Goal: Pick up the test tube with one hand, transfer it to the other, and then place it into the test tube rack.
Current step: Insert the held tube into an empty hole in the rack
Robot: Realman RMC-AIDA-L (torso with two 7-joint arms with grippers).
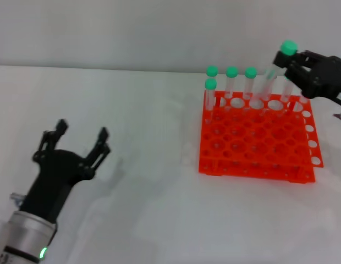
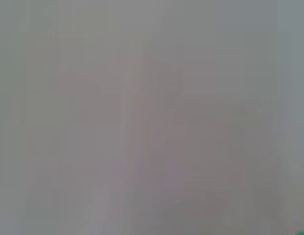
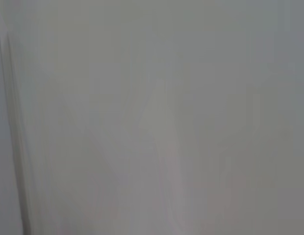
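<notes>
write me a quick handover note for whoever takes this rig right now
Right gripper: shut on the tube, held tilted over the rack's far row.
Left gripper: open, empty, low over the table, well left of the rack.
Six other tubes stand in the rack's far rows.
Done: pickup.
Left: hand the tube over, lower it into a free hole, release, pull back.

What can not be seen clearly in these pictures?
- Head view: the lower tip of the test tube held by the right tool blurs into the test tube rack; whether it has entered a hole cannot be told.
- Head view: the right arm is cut off by the picture's edge.
- Left wrist and right wrist views: only a blurred pale surface; no tool or tube shows.
- The left tool hangs open, clear of the rack.
</notes>
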